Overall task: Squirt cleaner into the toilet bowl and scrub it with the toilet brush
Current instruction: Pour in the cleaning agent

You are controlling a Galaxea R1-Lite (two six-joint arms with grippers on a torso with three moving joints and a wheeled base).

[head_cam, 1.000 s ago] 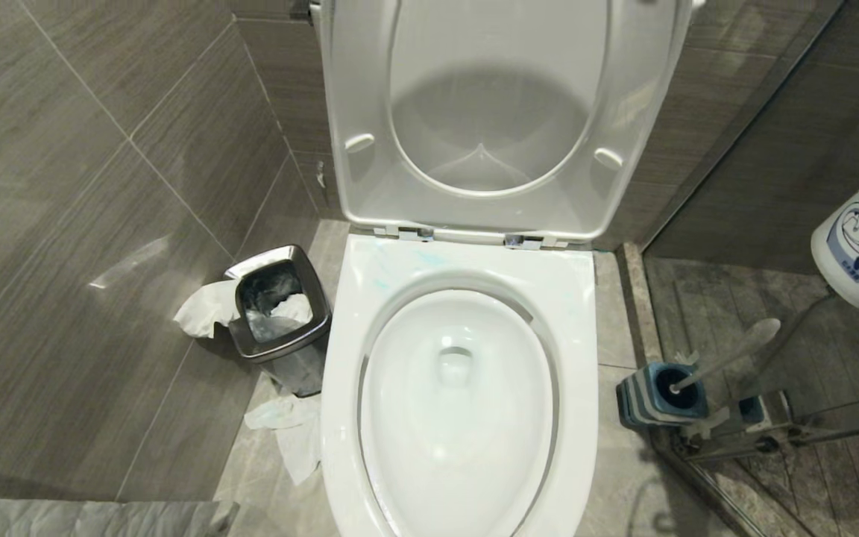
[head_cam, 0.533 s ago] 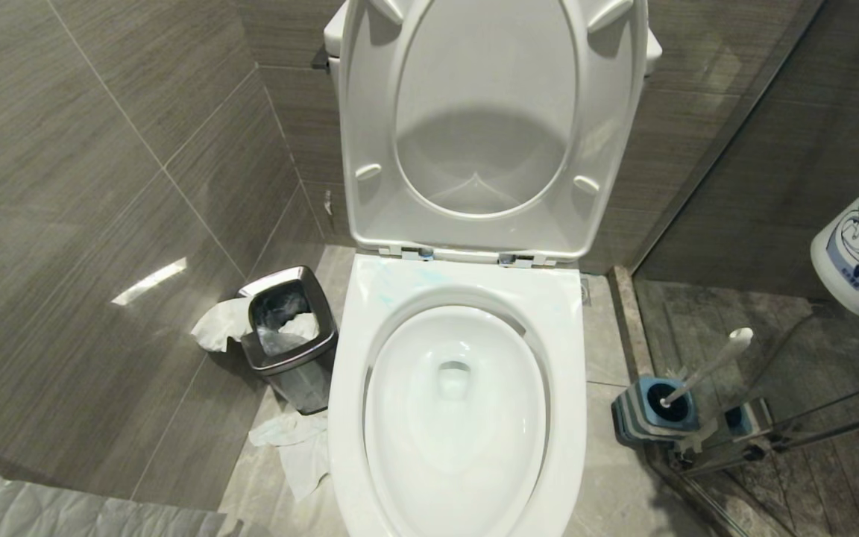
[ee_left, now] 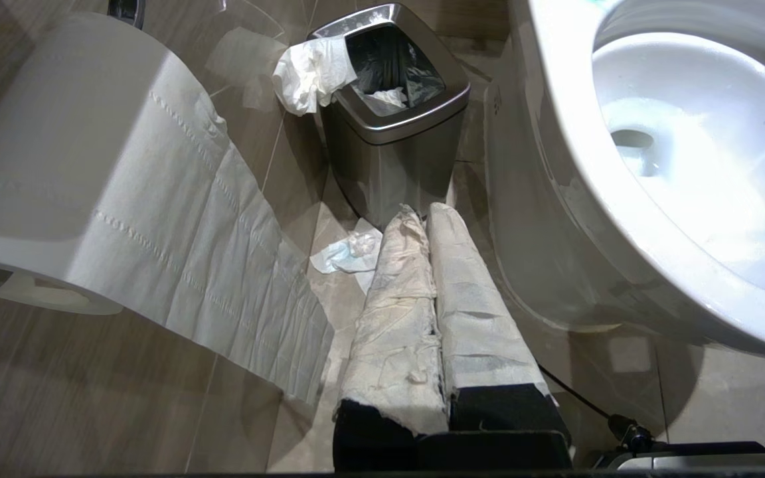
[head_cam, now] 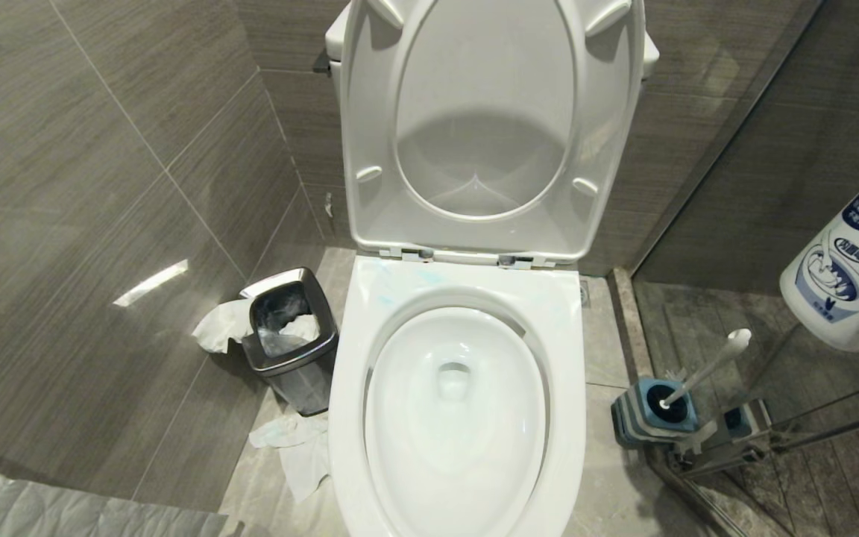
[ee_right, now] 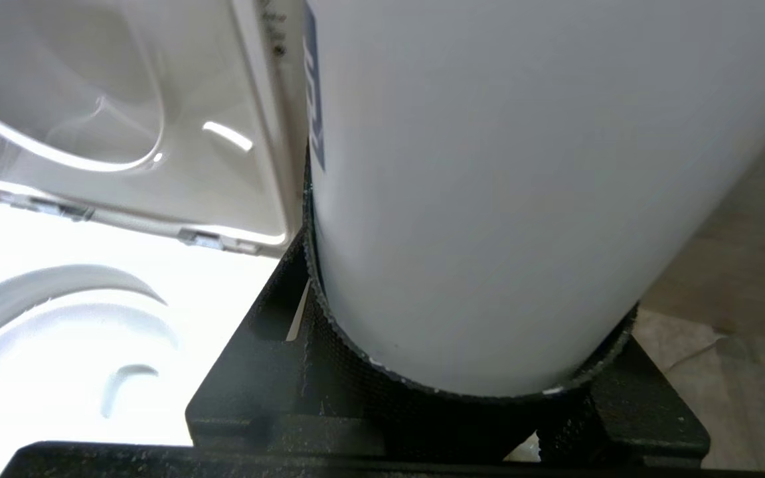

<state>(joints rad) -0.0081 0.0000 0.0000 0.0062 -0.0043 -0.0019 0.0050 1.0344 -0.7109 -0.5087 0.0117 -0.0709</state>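
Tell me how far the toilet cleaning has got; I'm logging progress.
Done: lid raised, cleaner bottle gripped by the right gripper, beside the toilet bowl. Faint teal smears mark the rim; the water looks clear. Left: squirting, then scrubbing; the toilet brush stands in its holder.

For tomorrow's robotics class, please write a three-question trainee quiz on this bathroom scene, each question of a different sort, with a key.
1. True or false: the toilet lid is down.
2. What does the right claw grip? A) cleaner bottle B) toilet brush C) tissue
3. Fill in: the steel waste bin stands on the toilet bowl's ____ side in the head view.

Key: 1 false; 2 A; 3 left.
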